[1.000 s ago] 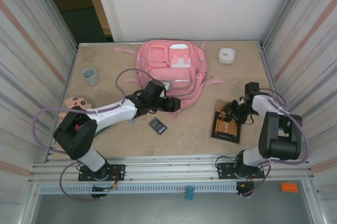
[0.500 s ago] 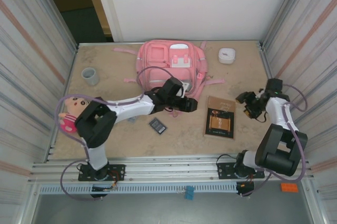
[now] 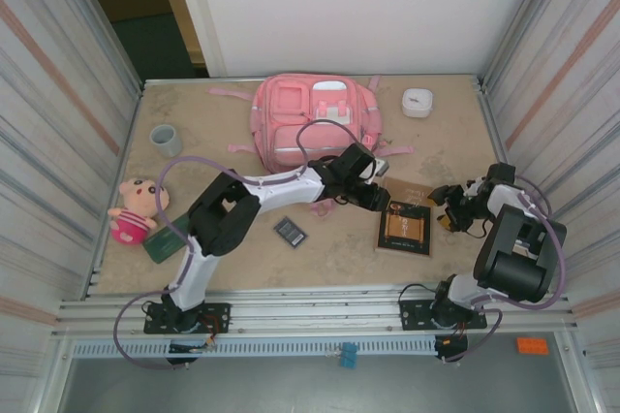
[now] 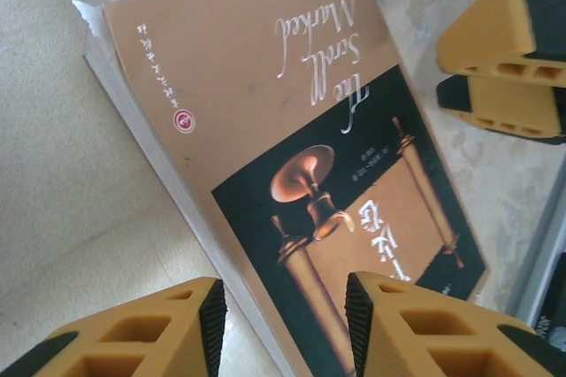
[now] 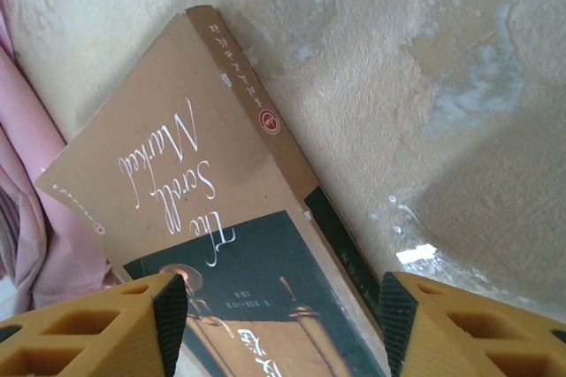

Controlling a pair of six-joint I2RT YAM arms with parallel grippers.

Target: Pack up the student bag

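The student bag (image 3: pixel 315 122), a large pink backpack, lies flat at the back middle of the table. A brown and black book (image 3: pixel 407 225) lies flat in front of its right side. My left gripper (image 3: pixel 375 199) reaches across to the book's left edge. In the left wrist view it (image 4: pixel 285 319) stands open, with the book (image 4: pixel 292 173) and its page edge below the gap. My right gripper (image 3: pixel 448 209) hovers at the book's right edge. It (image 5: pixel 283 319) is open above the book (image 5: pixel 203 226), with nothing held. The bag's pink fabric (image 5: pixel 22 209) shows at the left.
A plush doll (image 3: pixel 136 209) and a green flat object (image 3: pixel 165 238) lie at the left. A grey cup (image 3: pixel 165 140) stands at the back left and a white case (image 3: pixel 418 103) at the back right. A small dark device (image 3: pixel 290 231) lies in front of the bag.
My left arm swung right from the bag's front to the book's left edge, its jaws narrowing. The right gripper left the book, then came back to its right edge. The book shifted slightly.
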